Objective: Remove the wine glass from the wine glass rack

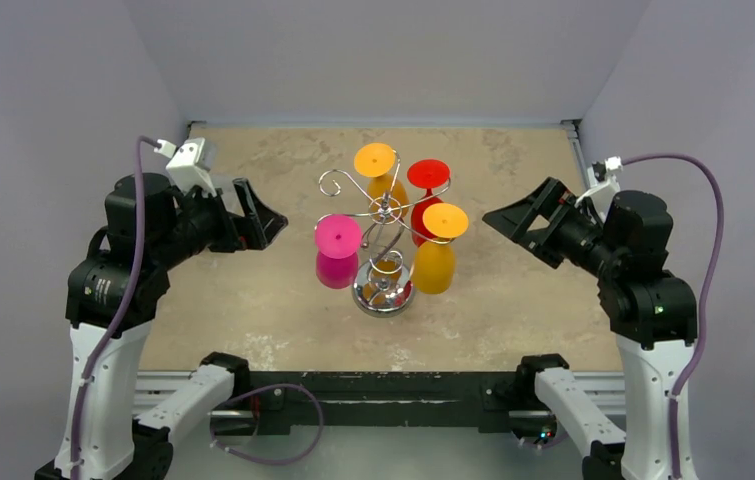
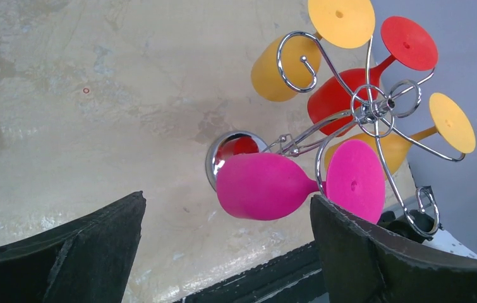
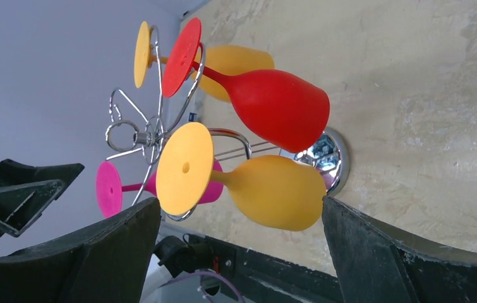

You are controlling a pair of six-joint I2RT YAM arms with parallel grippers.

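At bench (image 1: 513, 300) centre stands the wine glass rack (image 1: 386, 212), with four glasses hanging bowl-down from its scrolls: pink glass (image 1: 337, 268) at 8 o'clock, yellow glass (image 1: 434, 265) at 4, red glass (image 1: 428, 174) at 1 and orange glass (image 1: 375, 159) at 12. Left pincer (image 1: 268, 220) and right pincer (image 1: 501, 226) flank it, both spread and empty. The pink one looks easiest. Close gently on its bowl, lift just enough to unweight the foot, then draw it slowly outward toward 9 o'clock, lest the rack tip.
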